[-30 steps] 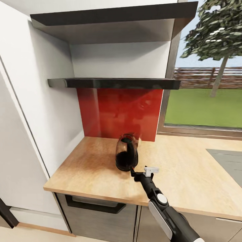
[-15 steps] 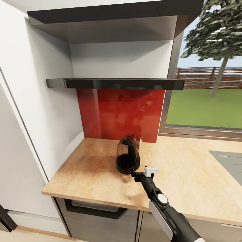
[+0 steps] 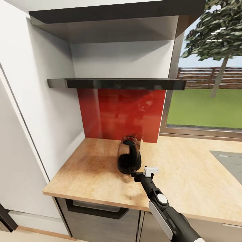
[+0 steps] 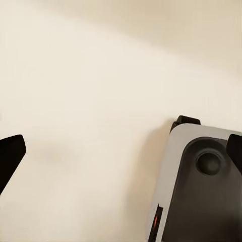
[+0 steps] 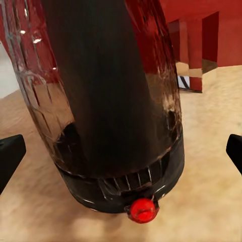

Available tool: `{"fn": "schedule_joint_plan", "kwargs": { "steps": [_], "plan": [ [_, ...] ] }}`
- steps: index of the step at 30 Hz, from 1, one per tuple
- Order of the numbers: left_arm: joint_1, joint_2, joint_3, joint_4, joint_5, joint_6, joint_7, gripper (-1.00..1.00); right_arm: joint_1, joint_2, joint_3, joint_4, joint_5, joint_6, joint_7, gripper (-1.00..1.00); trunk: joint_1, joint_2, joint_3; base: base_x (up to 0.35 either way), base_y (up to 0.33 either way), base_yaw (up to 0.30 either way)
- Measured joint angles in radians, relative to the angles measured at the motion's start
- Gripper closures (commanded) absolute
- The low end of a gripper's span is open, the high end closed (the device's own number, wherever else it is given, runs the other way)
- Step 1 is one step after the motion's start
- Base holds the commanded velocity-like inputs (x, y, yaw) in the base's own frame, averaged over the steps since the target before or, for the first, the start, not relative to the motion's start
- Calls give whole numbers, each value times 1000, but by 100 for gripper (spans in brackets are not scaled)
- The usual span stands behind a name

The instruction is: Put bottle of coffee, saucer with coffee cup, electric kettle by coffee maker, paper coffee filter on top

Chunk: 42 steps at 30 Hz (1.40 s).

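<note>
Head view first, going left to right: white tall cabinet panel (image 3: pixel 30 117) on the far side, then the kitchen shelf (image 3: pixel 116 83), a thin dark board on the wall with a thicker dark board (image 3: pixel 114 15) higher up. Below the shelf there's a glossy red backsplash (image 3: pixel 121 114), and the wood-grain surface (image 3: pixel 90 168) runs under all of it, with a grey drawer front (image 3: pixel 97 215) beneath its edge.

The electric kettle (image 3: pixel 129 158) stands upright on the surface, just in front of the right hand (image 3: pixel 143 173) and slightly toward its left. The hand comes in low over the surface from the front edge, tips right at the kettle's base, looks like touching but I can't say for sure from up here.

The right wrist view is clearer: kettle (image 5: pixel 106 101) sits dead ahead between the two black fingertips (image 5: pixel 10 156), red spot on the base facing the camera. Fingers are spread wide, one at each edge of the picture, both clear of the glass, so nothing is pinched.

Left hand (image 4: pixel 121 156) in the left wrist view: fingers also spread wide, pointing at a plain cream floor, with a grey and black part of the robot (image 4: pixel 201 186) below.

Further right of the hand there's a window (image 3: pixel 205 84) with grass and a tree, and a grey inset panel (image 3: pixel 228 164) in the surface.
</note>
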Motion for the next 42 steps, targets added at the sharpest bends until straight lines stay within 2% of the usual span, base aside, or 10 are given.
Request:
{"fn": "schedule_joint_plan", "kwargs": {
  "steps": [39, 40, 42],
  "plan": [
    [2, 1, 0, 0, 0, -3, 0, -100, 0, 0, 0, 0, 0, 0, 0, -100, 0, 0, 0, 20, 14, 0],
    [2, 1, 0, 0, 0, -3, 0, -100, 0, 0, 0, 0, 0, 0, 0, 100, 0, 0, 0, 0, 0, 0],
    [2, 1, 0, 0, 0, -3, 0, -100, 0, 0, 0, 0, 0, 0, 1, 100, 0, 0, 0, 0, 0, 0]
  ]
}}
